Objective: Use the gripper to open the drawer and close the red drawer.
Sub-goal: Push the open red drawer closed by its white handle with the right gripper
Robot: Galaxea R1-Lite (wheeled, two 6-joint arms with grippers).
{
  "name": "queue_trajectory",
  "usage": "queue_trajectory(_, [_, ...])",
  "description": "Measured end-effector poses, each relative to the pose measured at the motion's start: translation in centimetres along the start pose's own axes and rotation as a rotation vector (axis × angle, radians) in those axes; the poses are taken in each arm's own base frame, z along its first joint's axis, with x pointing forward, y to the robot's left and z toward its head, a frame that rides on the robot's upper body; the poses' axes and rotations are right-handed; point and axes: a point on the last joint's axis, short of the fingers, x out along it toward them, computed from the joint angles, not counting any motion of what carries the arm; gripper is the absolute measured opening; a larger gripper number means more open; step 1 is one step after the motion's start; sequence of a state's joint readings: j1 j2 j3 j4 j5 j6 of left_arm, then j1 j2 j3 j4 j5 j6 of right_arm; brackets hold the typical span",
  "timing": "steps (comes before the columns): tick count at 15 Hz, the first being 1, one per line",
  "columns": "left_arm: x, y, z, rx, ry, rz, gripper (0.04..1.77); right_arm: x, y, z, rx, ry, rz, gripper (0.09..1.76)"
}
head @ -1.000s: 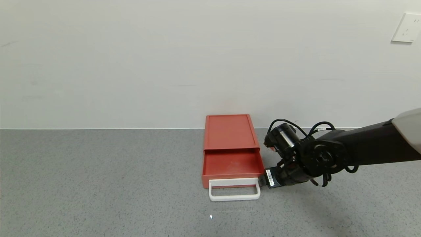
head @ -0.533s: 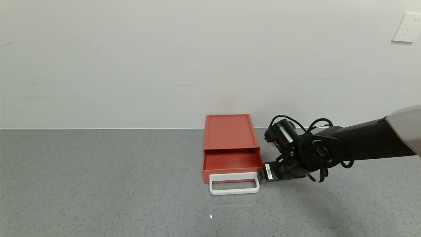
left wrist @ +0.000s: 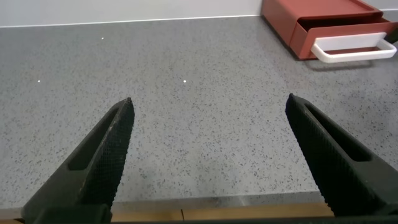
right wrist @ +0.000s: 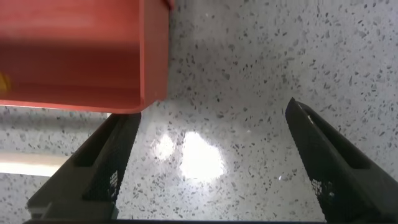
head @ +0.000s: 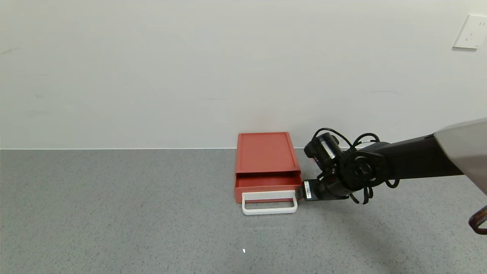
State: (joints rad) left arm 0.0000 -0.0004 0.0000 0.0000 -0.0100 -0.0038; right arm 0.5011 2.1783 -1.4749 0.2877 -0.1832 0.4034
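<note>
The orange-red drawer box point(head: 265, 152) lies on the grey table against the wall. Its red tray point(head: 266, 182) sticks out a short way, with the white loop handle point(head: 269, 207) at the front. My right gripper point(head: 300, 193) is low on the table at the tray's front right corner. In the right wrist view the right gripper point(right wrist: 208, 155) is open and empty, with one finger point(right wrist: 102, 162) right beside the tray corner point(right wrist: 149, 68). My left gripper point(left wrist: 208, 143) is open and empty, parked at the table's front edge far from the drawer point(left wrist: 323, 22).
The white wall stands right behind the box, with a socket point(head: 470, 32) at the upper right. The grey speckled table point(head: 114, 209) stretches to the left and front. Its front edge point(left wrist: 186, 211) shows under the left gripper.
The tray has slid back into the box, and the handle moved toward the wall. My right gripper moved the same way beside the tray's front right corner.
</note>
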Motion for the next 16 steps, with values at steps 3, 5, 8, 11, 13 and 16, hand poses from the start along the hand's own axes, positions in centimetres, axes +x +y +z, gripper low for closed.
queue_trajectory(3, [0.0, 0.0, 0.0, 0.0, 0.0, 0.0, 1.75, 0.5, 0.0, 0.5, 0.017, -0.007, 0.001, 1.71])
queue_trajectory(5, [0.0, 0.0, 0.0, 0.0, 0.0, 0.001, 1.75, 0.9, 0.0, 0.8, 0.036, -0.012, 0.002, 1.71])
queue_trajectory(8, [0.0, 0.0, 0.0, 0.0, 0.0, 0.001, 1.75, 1.3, 0.1, 1.4, 0.046, -0.024, 0.006, 1.71])
queue_trajectory(11, [0.0, 0.0, 0.0, 0.0, 0.0, 0.001, 1.75, 1.6, 0.2, 1.6, 0.047, -0.028, 0.008, 1.71])
queue_trajectory(13, [0.0, 0.0, 0.0, 0.0, 0.002, 0.001, 1.75, 1.7, 0.1, 1.9, 0.06, -0.038, 0.01, 1.71])
queue_trajectory(16, [0.0, 0.0, 0.0, 0.0, 0.002, 0.001, 1.75, 2.0, 0.2, 2.2, 0.073, -0.044, 0.011, 1.71])
